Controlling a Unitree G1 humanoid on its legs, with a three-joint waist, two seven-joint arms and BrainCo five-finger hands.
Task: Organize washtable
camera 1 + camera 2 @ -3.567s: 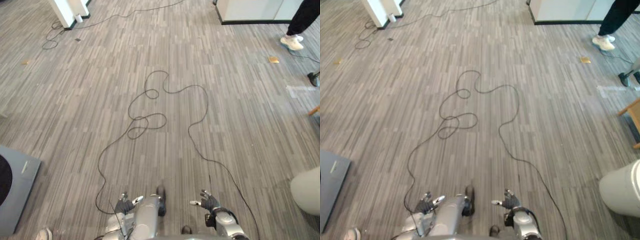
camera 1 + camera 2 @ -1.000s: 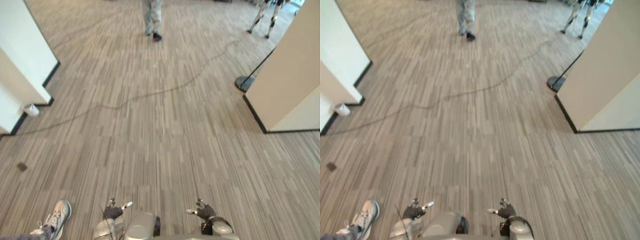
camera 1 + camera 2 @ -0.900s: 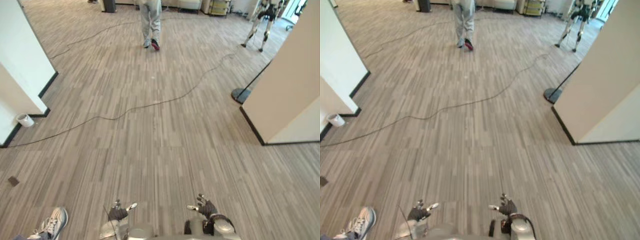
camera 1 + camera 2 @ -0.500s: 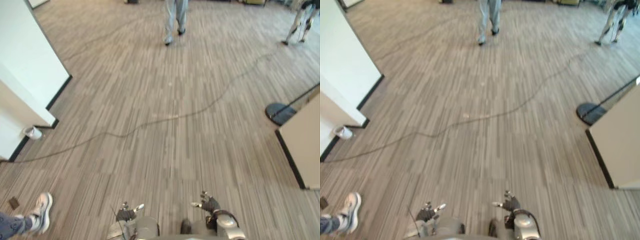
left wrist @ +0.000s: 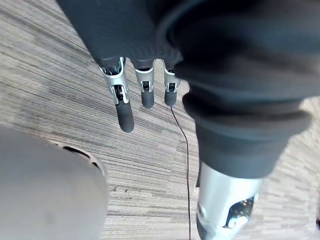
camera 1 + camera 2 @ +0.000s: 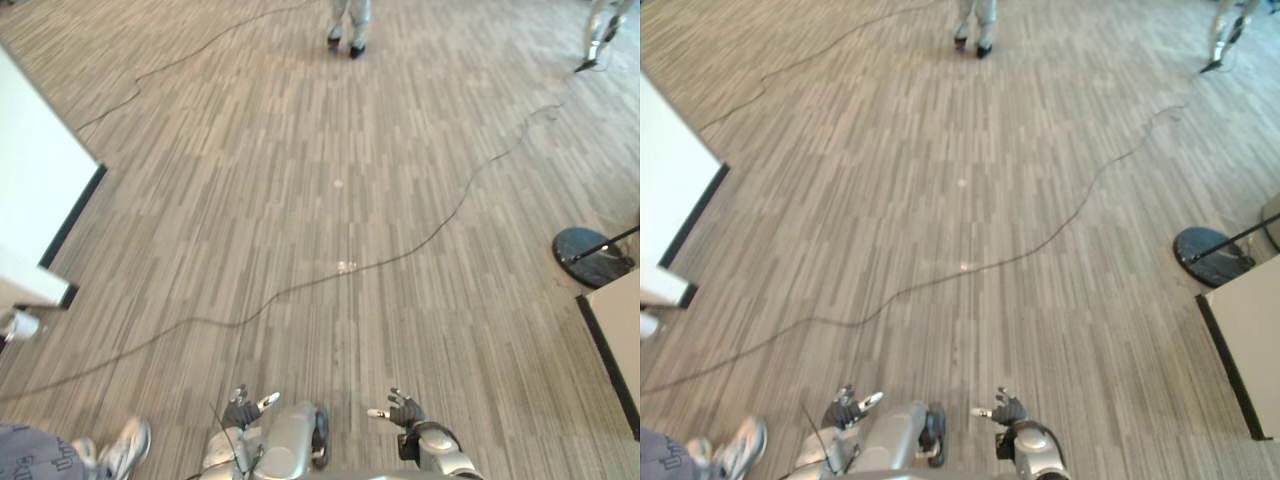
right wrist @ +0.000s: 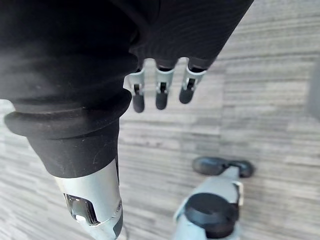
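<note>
Both hands idle over open floor; where the washtable stands I cannot tell.

The left hand (image 6: 245,408) and right hand (image 6: 405,410) hang low and near, fingers loosely straight with nothing in them, so I take the robot to be on its way rather than working. Ahead lies striped floor (image 6: 300,180) crossed by a thin cable (image 6: 420,243), with a white partition (image 6: 40,190) left, a round stand base (image 6: 590,257) right, a person's legs (image 6: 348,25) far off and a shoe (image 6: 125,447) near left.

Wall panel (image 6: 35,190) at left, stand base (image 6: 592,258) at right, person's legs (image 6: 348,20) ahead
</note>
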